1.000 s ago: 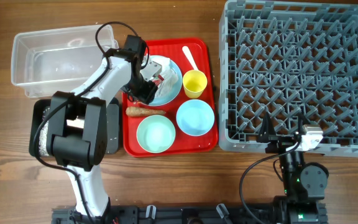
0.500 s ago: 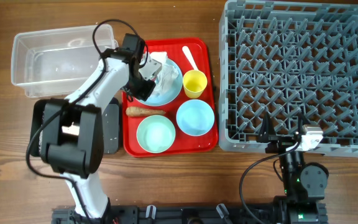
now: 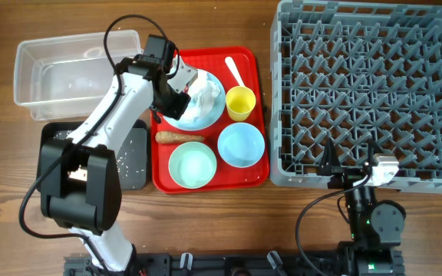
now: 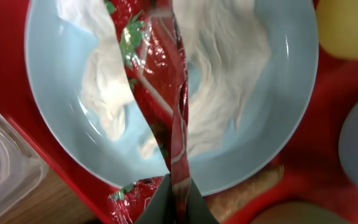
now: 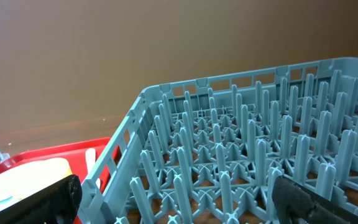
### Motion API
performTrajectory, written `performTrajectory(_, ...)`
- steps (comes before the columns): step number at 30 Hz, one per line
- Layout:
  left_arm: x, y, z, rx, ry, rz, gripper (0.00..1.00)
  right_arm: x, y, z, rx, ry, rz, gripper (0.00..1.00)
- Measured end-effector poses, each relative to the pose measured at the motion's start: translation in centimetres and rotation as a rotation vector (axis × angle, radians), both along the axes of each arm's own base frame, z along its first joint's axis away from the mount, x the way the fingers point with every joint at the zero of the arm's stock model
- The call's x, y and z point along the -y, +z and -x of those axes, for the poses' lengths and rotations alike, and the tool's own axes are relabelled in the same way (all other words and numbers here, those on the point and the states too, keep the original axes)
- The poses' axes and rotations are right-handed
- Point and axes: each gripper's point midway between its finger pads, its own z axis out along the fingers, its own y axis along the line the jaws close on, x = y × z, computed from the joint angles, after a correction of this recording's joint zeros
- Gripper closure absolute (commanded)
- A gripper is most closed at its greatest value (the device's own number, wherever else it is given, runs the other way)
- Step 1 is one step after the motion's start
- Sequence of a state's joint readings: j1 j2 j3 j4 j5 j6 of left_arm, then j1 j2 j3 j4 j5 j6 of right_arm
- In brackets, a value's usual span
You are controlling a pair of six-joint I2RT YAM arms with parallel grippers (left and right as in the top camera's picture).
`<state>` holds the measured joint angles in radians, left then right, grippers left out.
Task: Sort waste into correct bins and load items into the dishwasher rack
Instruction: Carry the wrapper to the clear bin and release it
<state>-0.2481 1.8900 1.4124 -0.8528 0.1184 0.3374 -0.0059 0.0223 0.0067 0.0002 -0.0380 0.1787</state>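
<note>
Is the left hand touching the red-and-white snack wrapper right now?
Touching. The left wrist view shows the left hand shut on the red-and-white snack wrapper, its strip pinched between both fingers above the round pale blue plate.

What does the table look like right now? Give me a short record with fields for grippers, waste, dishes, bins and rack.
left gripper: shut on the snack wrapper, over the plate
right gripper: open, facing the rack
tissue: on the plate, under the wrapper
root piece: on the red tray, beside the plate
bowls, cup, spoon: on the red tray
bins: clear tub, black tray, left of the red tray
rack: no dishes in it
</note>
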Motion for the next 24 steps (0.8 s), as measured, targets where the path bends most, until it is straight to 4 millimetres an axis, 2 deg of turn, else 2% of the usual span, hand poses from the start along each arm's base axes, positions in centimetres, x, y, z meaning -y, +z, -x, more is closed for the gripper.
performTrajectory(1,0.1,0.5,-1.2,0.047,0.048,0.016,0.96,0.0,0.0,0.0,0.0,0.0,0.0,0.0)
performTrajectory(2,-0.2,1.6,-2.2,0.097,0.105,0.03,0.9,0.0,0.0,0.0,0.0,0.0,0.0,0.0)
performTrajectory(3,-0.9,3.6,-3.8,0.185,0.195,0.064,0.85,0.0,0.0,0.0,0.0,0.0,0.0,0.0)
performTrajectory(4,-3.2,8.2,-6.3,0.343,0.353,0.131,0.86,0.0,0.0,0.0,0.0,0.0,0.0,0.0)
performTrajectory(5,-4.6,10.3,-7.1,0.405,0.429,0.166,0.87,0.0,0.0,0.0,0.0,0.0,0.0,0.0)
performTrajectory(6,-7.6,14.2,-8.5,0.53,0.549,0.22,0.89,0.0,0.0,0.0,0.0,0.0,0.0,0.0)
performTrajectory(7,-10.7,16.1,-8.9,0.593,0.646,0.237,0.86,0.0,0.0,0.0,0.0,0.0,0.0,0.0)
performTrajectory(8,-14.4,16.2,-9.0,0.607,0.749,0.225,0.69,0.0,0.0,0.0,0.0,0.0,0.0,0.0)
performTrajectory(9,-16.1,15.0,-9.3,0.588,0.796,0.212,0.26,0.0,0.0,0.0,0.0,0.0,0.0,0.0)
performTrajectory(10,-17.7,12.5,-9.6,0.539,0.84,0.191,0.14,0.0,0.0,0.0,0.0,0.0,0.0,0.0)
performTrajectory(12,-19.6,8.3,-9.8,0.452,0.893,0.157,0.12,0.0,0.0,0.0,0.0,0.0,0.0,0.0)
performTrajectory(13,-20.0,7.8,-9.8,0.45,0.906,0.157,0.16,0.0,0.0,0.0,0.0,0.0,0.0,0.0)
performTrajectory(14,-20.1,9.1,-10.4,0.498,0.9,0.174,0.24,0.0,0.0,0.0,0.0,0.0,0.0,0.0)
performTrajectory(16,-18.6,11.1,-9.9,0.501,0.858,0.244,0.22,0.0,0.0,0.0,0.0,0.0,0.0,0.0)
performTrajectory(18,-14.5,14.3,-7.5,0.448,0.763,0.371,0.12,0.0,0.0,0.0,0.0,0.0,0.0,0.0)
performTrajectory(19,-12.4,15.1,-6.3,0.41,0.714,0.408,0.0,0.0,0.0,0.0,0.0,0.0,0.0,0.0)
performTrajectory(21,-7.5,13.5,-3.8,0.266,0.598,0.413,0.01,0.0,0.0,0.0,0.0,0.0,0.0,0.0)
performTrajectory(24,-2.3,10.3,-2.4,0.162,0.45,0.349,0.02,0.0,0.0,0.0,0.0,0.0,0.0,0.0)
